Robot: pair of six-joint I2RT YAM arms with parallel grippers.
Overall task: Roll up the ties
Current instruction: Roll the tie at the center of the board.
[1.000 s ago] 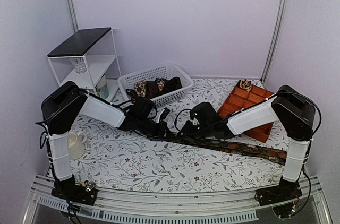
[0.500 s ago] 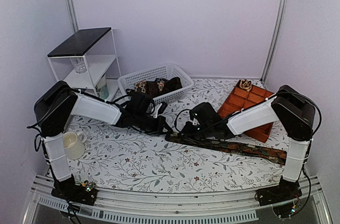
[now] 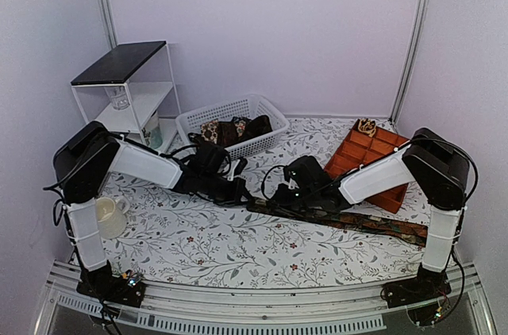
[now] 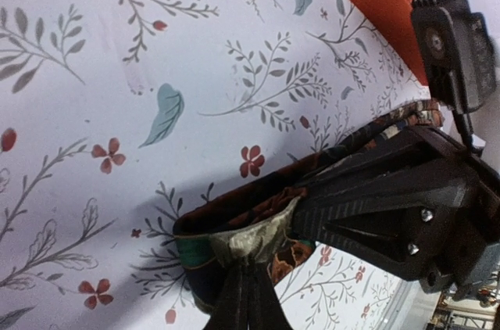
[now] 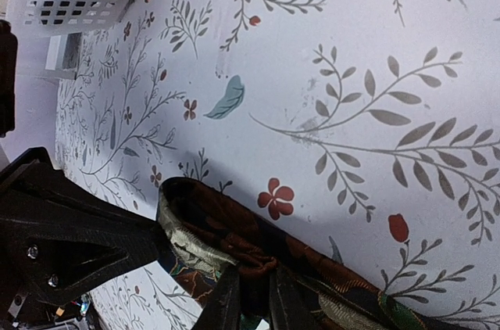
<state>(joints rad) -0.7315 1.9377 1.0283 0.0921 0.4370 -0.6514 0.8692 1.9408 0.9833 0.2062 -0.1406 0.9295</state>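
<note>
Floral-print white cloth covers the table (image 3: pixel 206 248), lilac walls (image 3: pixel 302 33) behind; left fingers (image 4: pixel 237 306) pinch the patterned tie (image 3: pixel 373 222) at its folded end, right fingers (image 5: pixel 225 305) clamp it alongside.

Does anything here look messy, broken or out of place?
Nothing spilled or broken. The ties in the basket lie in a crumpled heap, and the tie on the table has its end folded over, lining showing.

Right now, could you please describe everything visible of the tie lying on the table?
The tie is a long, narrow, woven-looking strip, dark brown with rust and green print, lying flat across the right side of the floral table. Its left end is folded over, showing a pale olive lining. The left gripper is shut on that fold; the right gripper straddles it alongside, grip unclear.
</note>
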